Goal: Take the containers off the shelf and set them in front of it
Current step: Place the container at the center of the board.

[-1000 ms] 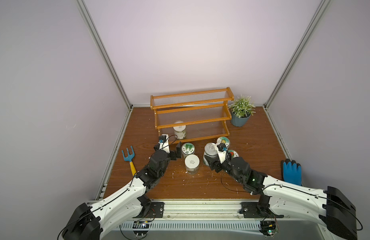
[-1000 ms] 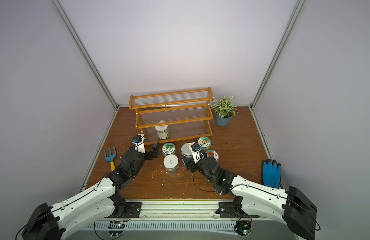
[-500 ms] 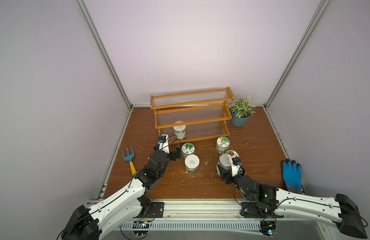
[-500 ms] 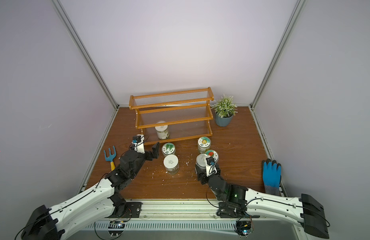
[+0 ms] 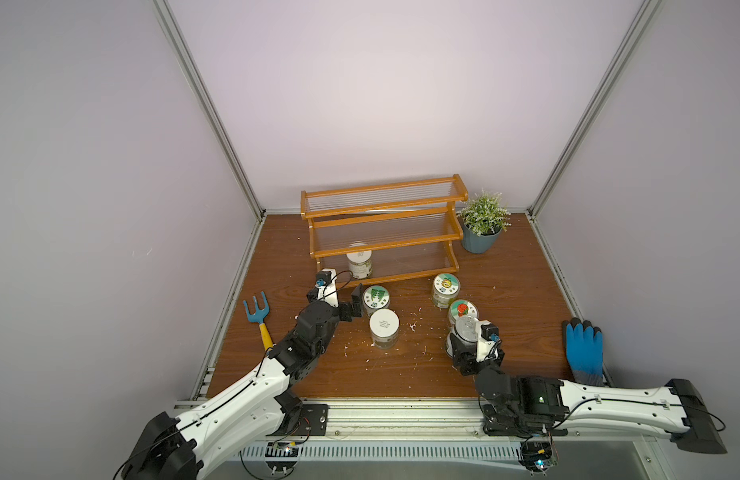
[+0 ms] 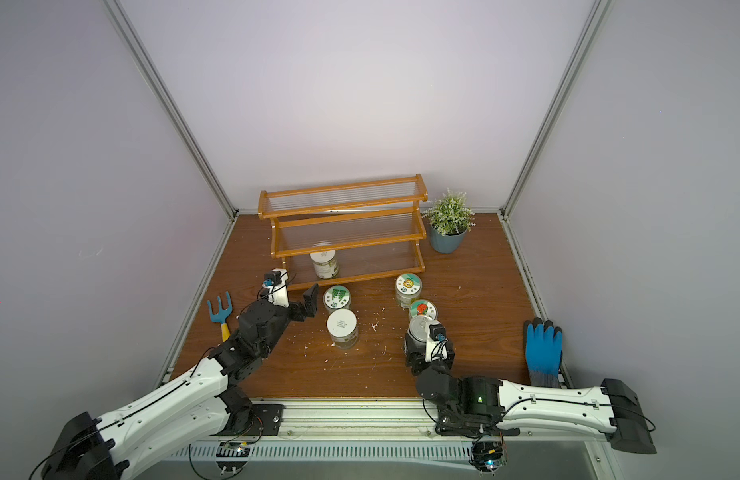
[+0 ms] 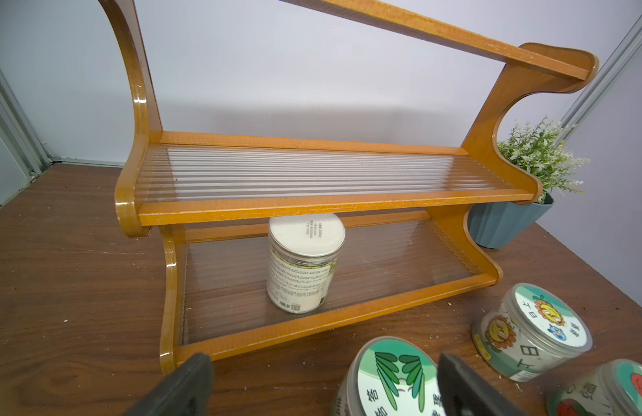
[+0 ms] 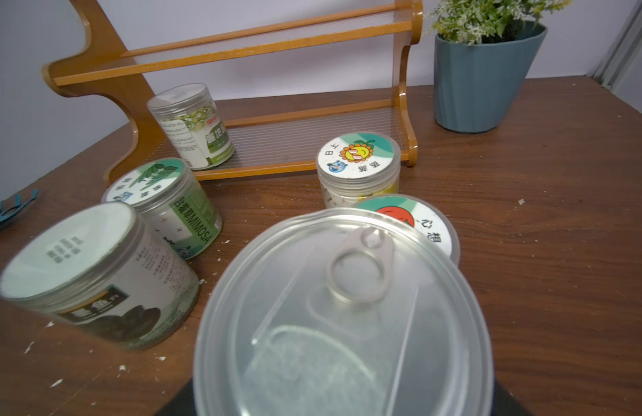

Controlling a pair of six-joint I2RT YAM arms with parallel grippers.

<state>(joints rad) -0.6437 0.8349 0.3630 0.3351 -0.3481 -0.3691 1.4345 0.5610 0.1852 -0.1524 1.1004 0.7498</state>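
Containers [image 5: 384, 327] mostly down in front of the shelf [image 5: 384, 228]; one jar [image 5: 359, 264] on its bottom tier. Can [image 5: 465, 327] clamped in right gripper [image 5: 465, 340], just beside red-lid jar [image 5: 462, 309]: risk of toppling it on release. Left gripper [image 7: 324, 374] wide open beside green-lid jar [image 5: 375, 297]: possible nudge.

I see shelf [image 5: 384, 207] far centre, one jar [image 5: 359, 262] on its lowest tier, left part; plant pot [image 5: 480, 240] right of it. Before it: tree jar [image 5: 376, 298], plain jar [image 5: 384, 328] left; flower jar [image 5: 446, 287], fruit jar [image 5: 463, 309], can [image 5: 468, 326] right, can nearest. Fork [image 5: 258, 316] left edge, glove [image 5: 583, 349] right edge.
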